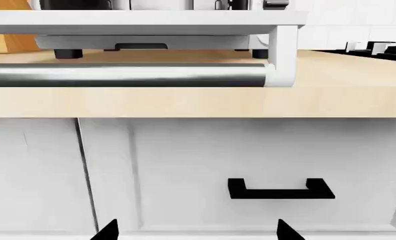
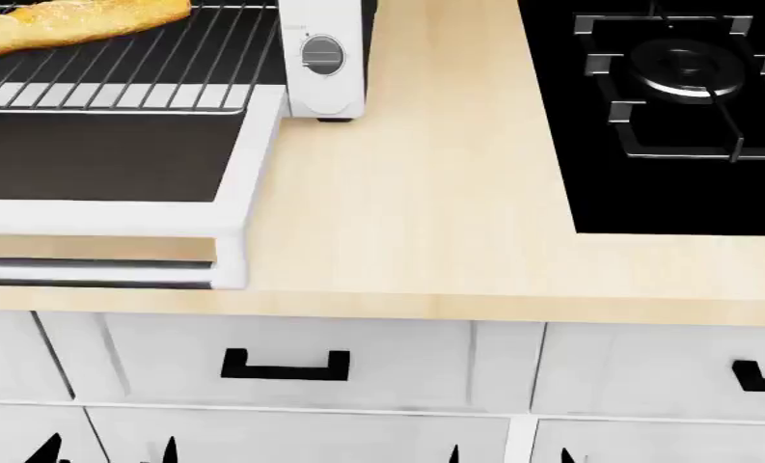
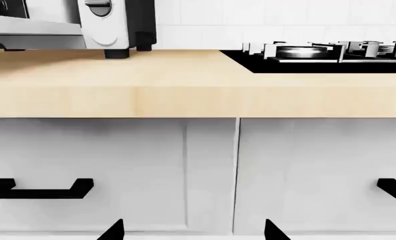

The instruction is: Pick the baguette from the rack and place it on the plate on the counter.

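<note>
The baguette lies golden-brown on the wire rack that sticks out of the open toaster oven at the head view's top left. Both grippers hang low in front of the white drawers, below the counter edge. My left gripper is open with nothing between its black fingertips, under the oven door. My right gripper is open and empty too, further right. The plate is out of view.
The oven's door lies folded down over the counter's front edge, its steel handle bar overhanging. A black stovetop fills the right of the counter. Black drawer handles face the grippers.
</note>
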You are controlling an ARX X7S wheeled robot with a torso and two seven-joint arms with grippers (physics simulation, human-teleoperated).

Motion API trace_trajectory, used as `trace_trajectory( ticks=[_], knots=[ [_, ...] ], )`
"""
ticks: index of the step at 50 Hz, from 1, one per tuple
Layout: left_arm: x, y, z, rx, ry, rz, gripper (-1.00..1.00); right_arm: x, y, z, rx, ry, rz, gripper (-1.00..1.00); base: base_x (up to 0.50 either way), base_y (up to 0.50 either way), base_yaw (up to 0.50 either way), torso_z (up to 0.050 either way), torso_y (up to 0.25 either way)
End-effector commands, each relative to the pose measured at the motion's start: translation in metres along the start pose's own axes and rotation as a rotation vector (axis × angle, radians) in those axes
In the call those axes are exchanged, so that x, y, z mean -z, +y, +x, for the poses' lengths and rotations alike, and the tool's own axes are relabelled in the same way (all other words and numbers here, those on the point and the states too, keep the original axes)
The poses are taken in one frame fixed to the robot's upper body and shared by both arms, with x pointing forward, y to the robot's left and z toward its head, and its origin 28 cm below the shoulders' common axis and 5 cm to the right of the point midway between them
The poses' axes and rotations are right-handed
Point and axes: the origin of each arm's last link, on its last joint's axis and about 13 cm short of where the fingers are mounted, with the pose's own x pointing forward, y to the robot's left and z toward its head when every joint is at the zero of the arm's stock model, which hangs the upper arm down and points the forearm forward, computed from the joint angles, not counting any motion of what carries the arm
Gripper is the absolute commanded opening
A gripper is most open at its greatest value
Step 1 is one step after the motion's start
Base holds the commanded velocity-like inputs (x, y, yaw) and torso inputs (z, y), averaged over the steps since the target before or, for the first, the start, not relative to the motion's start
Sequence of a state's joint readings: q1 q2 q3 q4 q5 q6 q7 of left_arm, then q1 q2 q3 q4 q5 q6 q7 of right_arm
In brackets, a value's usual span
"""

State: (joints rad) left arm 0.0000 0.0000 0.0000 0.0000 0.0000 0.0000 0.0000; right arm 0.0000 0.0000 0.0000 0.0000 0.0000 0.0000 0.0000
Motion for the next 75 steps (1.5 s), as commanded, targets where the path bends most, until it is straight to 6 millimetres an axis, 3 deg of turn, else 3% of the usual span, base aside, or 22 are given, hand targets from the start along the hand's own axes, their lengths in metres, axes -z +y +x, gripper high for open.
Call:
trace_trajectory(
  ticks=[1,23,28,38,48,51,75],
  knots=[
    [0.000,0.000,0.000,0.000,0.000,0.000,1.00,-0.001,0.000,0.000,0.000,0.000,0.000,1.00,0.00,0.00,0.00,0.000,0.000],
    [-0.001,0.000,0.000,-0.009,0.004,-0.027,1.00,0.000,0.002,-0.006,-0.018,-0.002,-0.012,1.00,0.00,0.00,0.00,0.000,0.000],
    [-0.004,0.000,-0.003,-0.020,-0.030,0.039,1.00,-0.006,0.001,-0.007,-0.016,-0.015,-0.020,1.00,0.00,0.00,0.00,0.000,0.000],
    [-0.069,0.000,-0.025,0.040,-0.144,0.113,1.00,-0.052,-0.007,-0.015,-0.015,-0.107,-0.030,1.00,0.00,0.00,0.00,0.040,0.024],
    [-0.112,0.007,-0.040,0.021,-0.182,0.165,1.00,-0.086,-0.021,-0.018,0.024,-0.201,-0.079,1.00,0.00,0.00,0.00,0.050,0.030],
    [-0.115,0.006,-0.043,0.021,-0.186,0.168,1.00,-0.087,-0.020,-0.019,0.032,-0.190,-0.149,1.00,0.00,0.33,0.00,0.050,0.030],
    [-0.114,0.011,-0.053,-0.003,-0.189,0.161,1.00,-0.098,-0.013,-0.023,-0.002,-0.215,-0.135,1.00,0.00,0.50,0.00,0.050,0.030]
  ],
)
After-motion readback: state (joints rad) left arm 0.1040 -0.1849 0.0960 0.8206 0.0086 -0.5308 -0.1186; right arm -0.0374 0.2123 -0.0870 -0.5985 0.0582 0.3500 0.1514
